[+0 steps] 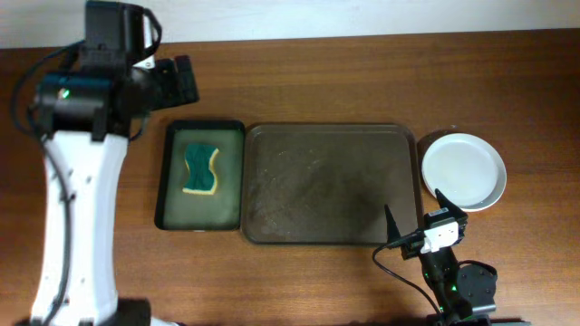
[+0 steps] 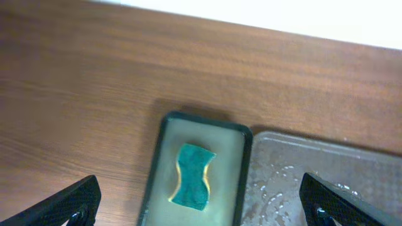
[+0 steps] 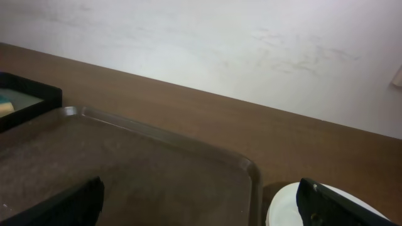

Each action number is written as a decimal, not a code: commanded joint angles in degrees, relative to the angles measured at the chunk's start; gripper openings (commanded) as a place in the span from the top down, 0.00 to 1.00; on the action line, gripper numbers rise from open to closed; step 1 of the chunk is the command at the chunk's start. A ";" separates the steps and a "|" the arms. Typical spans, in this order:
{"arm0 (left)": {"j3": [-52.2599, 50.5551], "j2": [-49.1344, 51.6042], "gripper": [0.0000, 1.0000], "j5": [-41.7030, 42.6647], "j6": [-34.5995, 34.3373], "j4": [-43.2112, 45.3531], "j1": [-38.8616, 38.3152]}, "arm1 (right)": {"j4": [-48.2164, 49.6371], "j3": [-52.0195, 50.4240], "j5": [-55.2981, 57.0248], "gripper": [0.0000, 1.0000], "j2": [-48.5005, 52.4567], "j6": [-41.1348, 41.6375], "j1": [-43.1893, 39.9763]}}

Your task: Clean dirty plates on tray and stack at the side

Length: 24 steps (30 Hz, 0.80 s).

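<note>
The brown tray (image 1: 331, 226) lies mid-table and holds no plates; its surface looks wet with droplets (image 2: 282, 188). A clean white plate (image 1: 464, 170) sits on the table just right of the tray; whether others lie under it I cannot tell. Its edge shows in the right wrist view (image 3: 282, 210). My right gripper (image 1: 414, 201) is open and empty, low over the tray's right front corner (image 3: 201, 183). My left gripper (image 1: 184, 80) is open and empty, high behind the black tray (image 2: 200, 182).
A narrow black tray (image 1: 172, 181) with a greenish inside lies left of the brown tray and holds a green and yellow sponge (image 1: 201, 170), also in the left wrist view (image 2: 191, 176). A white wall runs behind the table.
</note>
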 commanded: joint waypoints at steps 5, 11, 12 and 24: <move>0.07 -17.70 0.01 -3.39 -0.50 -10.80 -0.02 | -0.26 -0.26 -0.81 0.02 -0.26 0.81 -0.37; -7.34 -30.16 0.00 -2.29 -0.57 -12.28 0.00 | -0.26 -0.26 -0.81 0.02 -0.26 0.81 -0.37; -9.01 -31.87 0.01 -1.75 -0.72 -11.85 0.00 | -0.26 -0.26 -0.81 0.02 -0.26 0.81 -0.37; -51.25 -63.95 0.01 -0.35 -3.58 20.68 4.42 | -0.26 -0.26 -0.81 0.02 -0.26 0.81 -0.37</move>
